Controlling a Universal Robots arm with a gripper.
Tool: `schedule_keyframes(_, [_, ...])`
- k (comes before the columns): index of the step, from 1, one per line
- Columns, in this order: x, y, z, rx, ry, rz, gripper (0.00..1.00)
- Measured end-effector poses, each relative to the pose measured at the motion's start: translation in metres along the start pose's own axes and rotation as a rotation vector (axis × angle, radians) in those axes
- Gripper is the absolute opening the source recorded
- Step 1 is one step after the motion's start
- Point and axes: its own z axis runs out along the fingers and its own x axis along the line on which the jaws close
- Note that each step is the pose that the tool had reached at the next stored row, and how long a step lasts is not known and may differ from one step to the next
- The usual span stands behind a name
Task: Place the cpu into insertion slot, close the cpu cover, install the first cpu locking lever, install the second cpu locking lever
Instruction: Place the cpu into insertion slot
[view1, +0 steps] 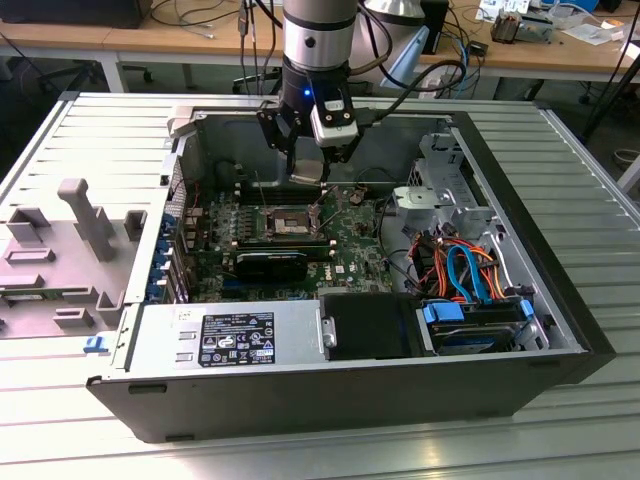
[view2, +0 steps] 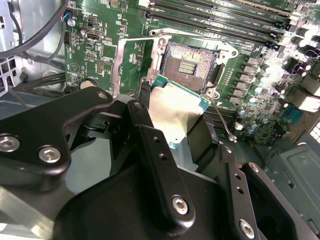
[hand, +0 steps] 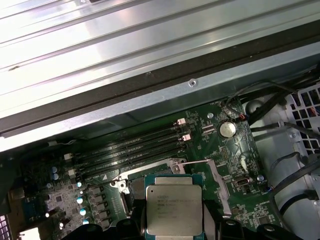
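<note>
My gripper (view1: 309, 165) hangs inside the open computer case, shut on the cpu (view2: 176, 111), a flat square chip with a silver-grey top and a green edge. Black fingers (view2: 148, 131) press its two opposite sides. In the first wrist view the cpu (hand: 174, 210) shows its metal top. It is held a little above and just beside the insertion slot (view2: 192, 65), whose dark centre lies uncovered in the green board. The cpu cover (view2: 120, 62) is swung open next to the slot. A thin locking lever (view2: 222, 121) sticks up at the slot's corner.
Long black memory slots (hand: 132, 147) run beside the socket. A grey power supply (view1: 225, 338), a black shroud (view1: 365, 325) and orange and blue cables (view1: 462, 270) fill the near and right side of the case (view1: 330, 405). A grey fixture (view1: 85, 215) stands at the exterior view's left.
</note>
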Motion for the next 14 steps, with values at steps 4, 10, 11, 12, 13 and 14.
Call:
schedule_keyframes(4, [0.0,0.0,0.0003,0.0,-0.0002,0.002,0.54])
schedule_keyframes(10, [0.0,0.0,0.0008,0.0,-0.0004,0.006,0.54])
schedule_keyframes(11, [0.0,-0.0001,0.0009,0.0,-0.0004,0.006,0.54])
schedule_keyframes(12, [0.0,-0.0001,0.0009,0.0001,-0.0004,0.006,0.54])
schedule_keyframes(13, [0.0,-0.0001,0.0011,0.0,-0.0005,0.007,0.54])
schedule_keyframes(14, [0.0,-0.0001,0.0012,0.0,-0.0005,0.008,0.54])
